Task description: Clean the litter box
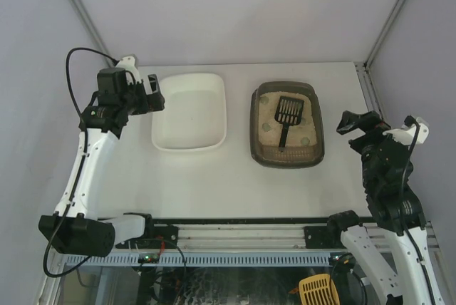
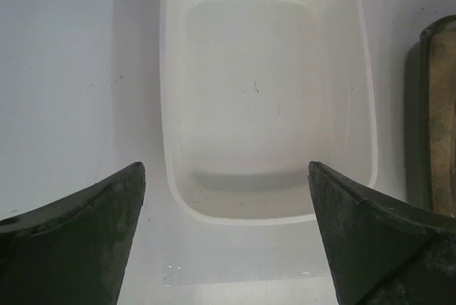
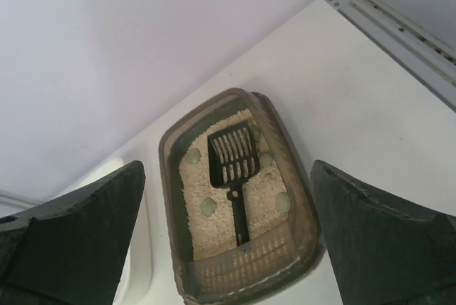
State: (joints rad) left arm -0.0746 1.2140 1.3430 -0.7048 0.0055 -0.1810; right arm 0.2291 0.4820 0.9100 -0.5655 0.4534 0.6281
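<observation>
The litter box (image 1: pixel 255 128) is a dark brown-grey tray with beige litter, right of the table's middle. A black slotted scoop (image 1: pixel 287 115) lies in it on the litter, handle toward the near side, among several pale green lumps (image 1: pixel 265 127). My right gripper (image 1: pixel 353 122) hangs open to the box's right, apart from it. In the right wrist view the litter box (image 3: pixel 168 177) and scoop (image 3: pixel 234 162) show between the spread fingers of the right gripper (image 3: pixel 228 173). My left gripper (image 1: pixel 154 95) is open beside the white tub (image 1: pixel 155 121); nothing sits in the left gripper (image 2: pixel 226 169).
The white tub (image 2: pixel 171 105) looks bare inside and stands a short way left of the litter box (image 2: pixel 422 105). White walls close in the table at the back and sides. A black rail (image 1: pixel 235 230) runs along the near edge. A yellow scoop (image 1: pixel 318 291) lies below the table.
</observation>
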